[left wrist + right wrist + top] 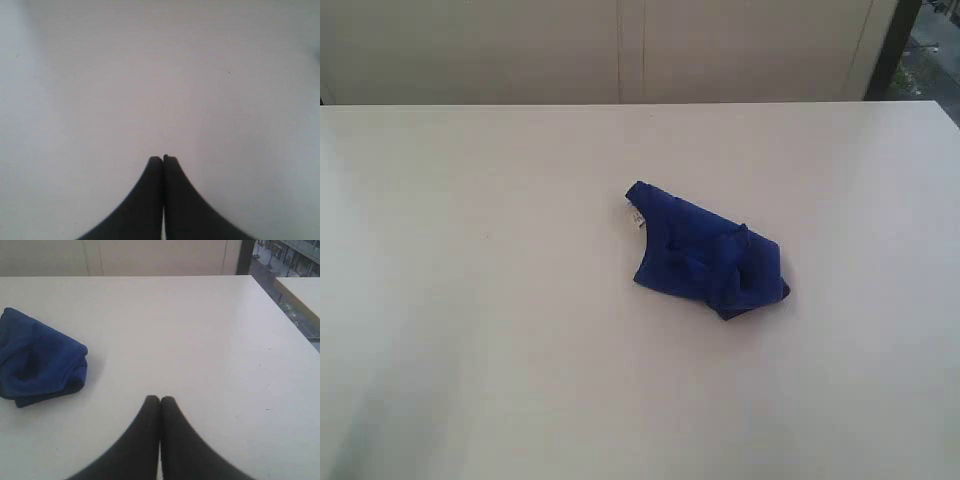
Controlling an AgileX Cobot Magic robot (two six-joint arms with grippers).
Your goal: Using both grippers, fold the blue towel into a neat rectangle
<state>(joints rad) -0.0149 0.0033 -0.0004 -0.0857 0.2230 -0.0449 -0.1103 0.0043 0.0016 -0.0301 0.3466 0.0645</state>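
Note:
The blue towel (pixel 705 250) lies crumpled in a loose bundle on the white table, a little right of the middle, with a small white tag (pixel 634 216) at its left corner. The right wrist view shows the same towel (pixel 37 357) off to one side of my right gripper (pixel 160 400), well apart from it. That gripper is shut with nothing between its black fingers. My left gripper (pixel 163 159) is also shut and empty, and only bare table surface lies ahead of it. Neither gripper appears in the exterior view.
The white table (pixel 480 300) stretches wide around the towel. Its far edge meets a pale wall (pixel 620 50). In the right wrist view the table's side edge (pixel 280 315) drops off toward a window and a second table (pixel 300 290).

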